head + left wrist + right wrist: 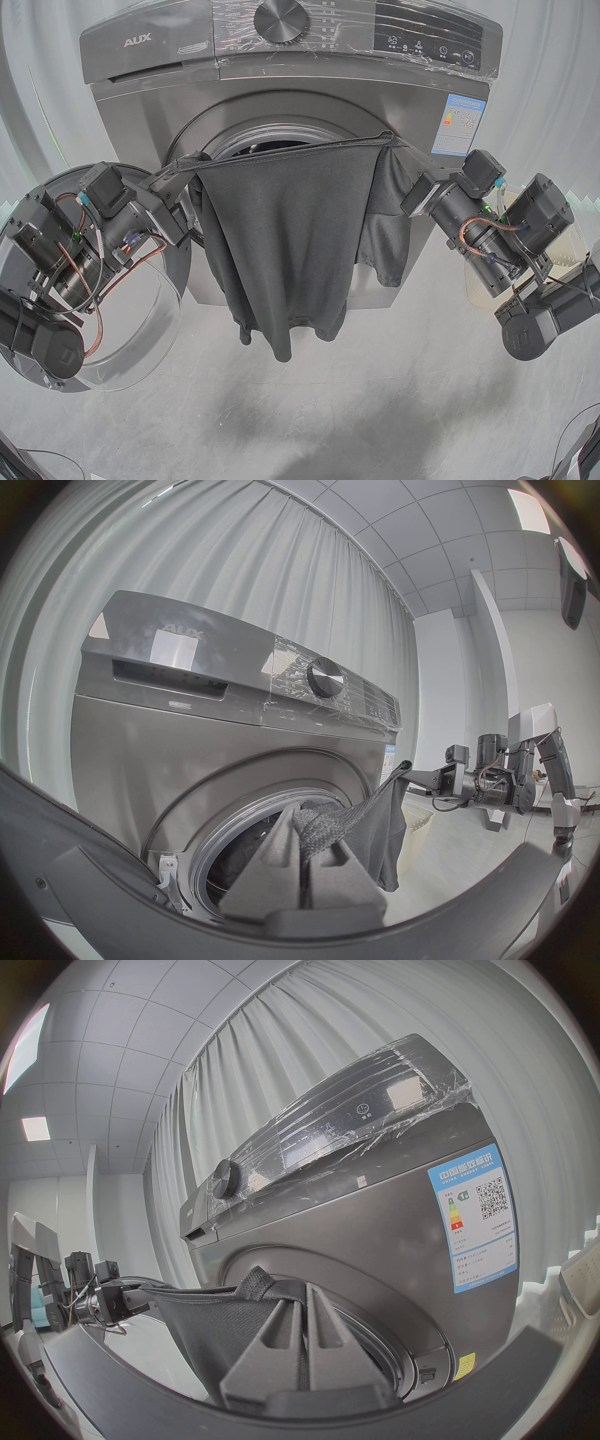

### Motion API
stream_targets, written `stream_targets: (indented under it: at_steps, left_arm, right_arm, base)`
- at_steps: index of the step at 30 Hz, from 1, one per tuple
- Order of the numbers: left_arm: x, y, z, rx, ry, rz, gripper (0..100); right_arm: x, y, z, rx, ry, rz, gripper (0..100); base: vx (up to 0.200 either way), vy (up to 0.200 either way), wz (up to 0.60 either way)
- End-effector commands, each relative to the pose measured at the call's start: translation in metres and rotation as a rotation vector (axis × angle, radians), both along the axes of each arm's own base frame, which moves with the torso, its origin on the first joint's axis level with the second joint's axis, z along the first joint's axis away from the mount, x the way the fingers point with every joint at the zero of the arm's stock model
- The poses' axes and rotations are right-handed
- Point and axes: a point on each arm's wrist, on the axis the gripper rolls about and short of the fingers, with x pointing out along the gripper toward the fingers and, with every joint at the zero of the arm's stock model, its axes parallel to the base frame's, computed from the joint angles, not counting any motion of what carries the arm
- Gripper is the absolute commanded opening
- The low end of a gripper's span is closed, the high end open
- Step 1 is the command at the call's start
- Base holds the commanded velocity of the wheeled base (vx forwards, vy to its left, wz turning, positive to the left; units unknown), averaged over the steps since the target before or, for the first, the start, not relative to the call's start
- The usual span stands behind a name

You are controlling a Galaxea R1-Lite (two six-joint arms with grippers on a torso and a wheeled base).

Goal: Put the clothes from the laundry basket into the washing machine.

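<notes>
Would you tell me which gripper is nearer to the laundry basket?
Right. The right gripper, gripping the dark garment, is on the laundry basket side of the washing machine; the left gripper holds the garment's other end, by the open door.

"What do those arms look like?"

"The left arm (62, 250) and the right arm (500, 237) are both black, built of stubby cylinders joined end to end. Each round end cap (65, 357) has a stamped mark."

"And the wiring?"

"A copper-coloured braided cable (100, 312) loops outside, with a teal plug (84, 198) and a small green light (76, 235). The fingers (269, 867) are matte grey wedges."
</notes>
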Motion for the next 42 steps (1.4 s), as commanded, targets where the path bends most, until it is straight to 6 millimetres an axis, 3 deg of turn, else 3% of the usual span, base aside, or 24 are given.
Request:
stream_targets:
  at_steps: [1, 8, 15, 19, 20, 25, 26, 28, 32, 42]
  left_arm:
    - [0.001, -0.001, 0.001, -0.002, -0.003, -0.002, 0]
    - [0.002, -0.005, -0.006, 0.008, 0.028, -0.010, 0]
    - [0.014, -0.035, -0.027, 0.026, 0.083, -0.080, 0]
    - [0.013, -0.057, -0.031, 0.012, 0.083, -0.111, 0]
    - [0.014, -0.059, -0.030, 0.006, 0.075, -0.106, 0]
    - [0.017, -0.060, -0.016, -0.030, 0.019, -0.103, 0]
    - [0.017, -0.060, -0.016, -0.030, 0.019, -0.103, 0]
    - [0.014, -0.059, -0.012, -0.035, 0.005, -0.104, 0]
    - [0.011, -0.057, -0.006, -0.042, -0.010, -0.104, 0]
    - [0.006, -0.055, 0.001, -0.049, -0.032, -0.108, 0]
  right_arm:
    - [-0.002, -0.001, 0.002, 0.003, -0.006, 0.001, 0]
    - [-0.003, 0.002, -0.009, -0.019, 0.028, 0.011, 0]
    - [-0.015, 0.012, -0.058, -0.121, 0.186, 0.062, 0]
    - [-0.018, 0.035, -0.083, -0.139, 0.250, 0.128, 0]
    - [-0.017, 0.042, -0.091, -0.155, 0.259, 0.138, 100]
    - [-0.018, 0.068, -0.128, -0.232, 0.341, 0.189, 100]
    - [-0.018, 0.068, -0.128, -0.232, 0.341, 0.189, 100]
    - [-0.013, 0.079, -0.152, -0.283, 0.381, 0.196, 100]
    - [0.003, 0.094, -0.175, -0.296, 0.392, 0.195, 100]
    - [0.035, 0.108, -0.191, -0.277, 0.364, 0.164, 100]
  base:
    - [0.000, 0.000, 0.00]
    - [0.000, 0.000, 0.00]
    - [0.000, 0.000, 0.00]
    - [0.000, 0.000, 0.00]
    - [0.000, 0.000, 0.00]
    - [0.000, 0.000, 0.00]
    - [0.000, 0.000, 0.00]
    - [0.000, 0.000, 0.00]
    - [0.000, 0.000, 0.00]
    - [0.000, 0.000, 0.00]
